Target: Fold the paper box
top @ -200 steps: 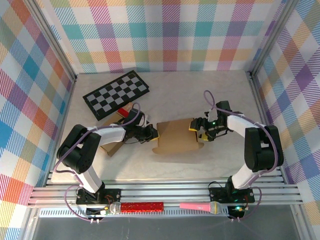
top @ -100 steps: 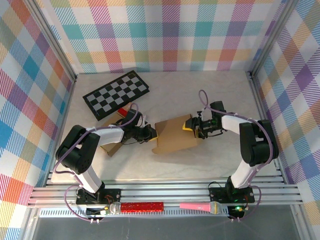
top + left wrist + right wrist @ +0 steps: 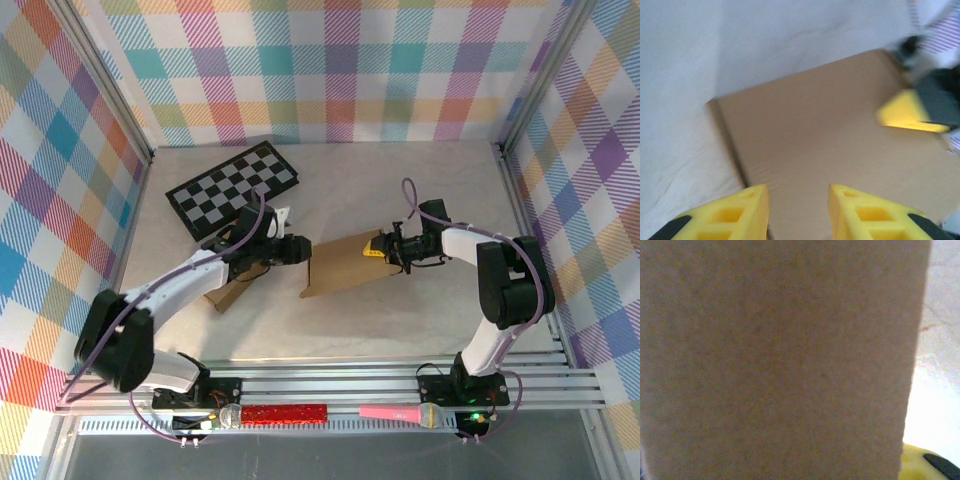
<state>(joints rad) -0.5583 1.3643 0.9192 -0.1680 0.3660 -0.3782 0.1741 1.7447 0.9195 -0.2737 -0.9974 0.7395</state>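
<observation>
The paper box is a flat brown cardboard piece mid-table, its right end tilted up. My left gripper hovers just off its left edge. In the left wrist view its yellow fingers stand apart, open, with nothing between them and the box below. My right gripper is at the box's right end, one yellow finger lying on top of the card. The box presses close to the right wrist camera and hides those jaws, apart from one yellow fingertip.
A black-and-white chessboard lies at the back left. Another brown cardboard piece rests under my left arm. A red stick and a pink microphone sit on the front rail.
My left gripper has opened, let go of the box's left edge and lifted. My right gripper slid further onto the right end and its jaws narrowed; the box tilted up.
</observation>
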